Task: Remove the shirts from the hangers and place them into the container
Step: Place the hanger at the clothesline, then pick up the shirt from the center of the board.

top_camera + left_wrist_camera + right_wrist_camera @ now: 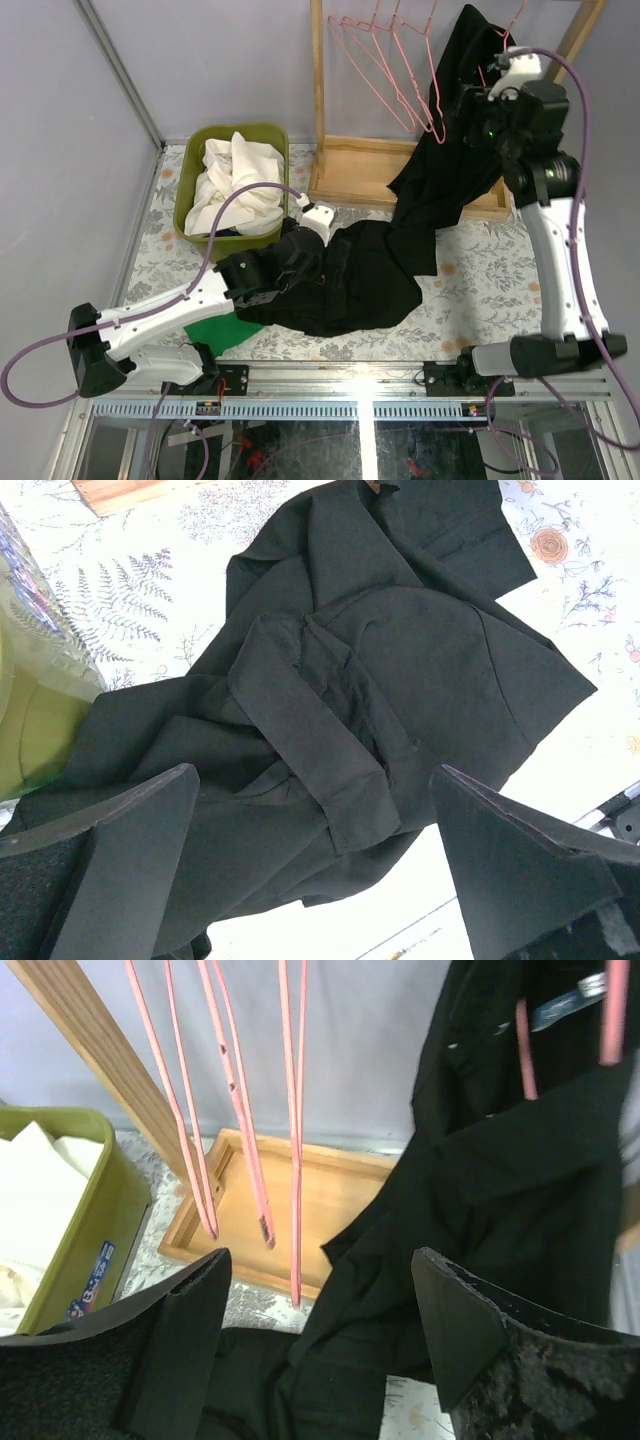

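We log the left jaws spread fully wide with nothing between them, hovering directly above the plain black collared shirt (400, 680) that lies crumpled on the floral-patterned counter (490, 290). In the left wrist view a folded band of this shirt runs diagonally across the gap, upper left to lower right, so it sits skewed to the closing line rather than square to it. From above, the shirt as a whole stretches from under the left arm (160, 315) towards the wooden rack base (365, 165).

The olive-green solid-walled plastic basket (188, 180) stands just beside the left jaws, on their far-left side, and holds a plain white shirt (245, 180) heaped to the rim. We judge the left arm the nearer one for this shirt, with a short carry and nothing standing between.

The right jaws are open and grip nothing, raised at the rack. A second black shirt (520, 1210) hangs just ahead and to their right on a thin pink wire hanger (524, 1060). Its tail trails down to the counter and meets the first shirt, and we cannot tell where one ends. Empty pink hangers (292, 1110) hang to the left.

Surface: flat, with limp fabric. A flat bright green cloth (222, 332) lies at the shirt's near edge, so a low pinch there could catch it. Room in the basket looks tight.
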### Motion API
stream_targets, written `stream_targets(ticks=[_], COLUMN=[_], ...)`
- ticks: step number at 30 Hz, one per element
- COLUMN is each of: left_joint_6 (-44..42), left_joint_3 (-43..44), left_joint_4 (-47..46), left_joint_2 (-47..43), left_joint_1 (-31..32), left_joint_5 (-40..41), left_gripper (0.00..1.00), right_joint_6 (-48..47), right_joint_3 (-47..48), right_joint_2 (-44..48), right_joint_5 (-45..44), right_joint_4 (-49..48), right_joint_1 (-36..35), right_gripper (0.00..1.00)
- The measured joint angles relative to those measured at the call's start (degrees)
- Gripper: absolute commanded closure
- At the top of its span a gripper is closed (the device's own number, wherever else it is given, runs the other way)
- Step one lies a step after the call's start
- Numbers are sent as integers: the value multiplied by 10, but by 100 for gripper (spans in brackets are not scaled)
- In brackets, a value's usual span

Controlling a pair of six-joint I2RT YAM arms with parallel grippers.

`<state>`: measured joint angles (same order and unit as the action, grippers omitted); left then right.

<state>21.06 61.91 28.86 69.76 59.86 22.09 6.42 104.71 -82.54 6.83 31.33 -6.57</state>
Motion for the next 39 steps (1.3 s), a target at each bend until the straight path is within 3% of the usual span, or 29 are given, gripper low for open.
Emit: stream_targets(ticks=[7,8,11,19,23,32,34,39], left_joint_6=[2,4,12,39,53,85,91,70], left_joint_3=[0,0,2,21,59,61,63,48], left_joint_4=[0,2,3,-3,-8,-16,-17,-62], left_joint_2=[36,68,88,198,277,351,379,377], left_joint_1=[0,0,0,0,0,0,0,-3], left_joint_5=[-12,-23,-28,-50,-48,-55,-55,-90], left_gripper=[0,0,0,0,0,0,9,58], right_joint_6=[4,26,54,174,191,170,166,159], right_joint_3=[-197,-286,-339,-541,-589,-589,-588,-586], right_joint_2=[185,244,276,460,493,494,485,473], right_joint_5=[-84,-107,-112,-119,-120,-129,-125,-118], right_joint_4=[-92,-98,-129,-103,-85,-62,-58,-42], right_joint_1=[0,0,0,0,0,0,0,0], right_gripper=[16,15,15,14,11,9,9,8])
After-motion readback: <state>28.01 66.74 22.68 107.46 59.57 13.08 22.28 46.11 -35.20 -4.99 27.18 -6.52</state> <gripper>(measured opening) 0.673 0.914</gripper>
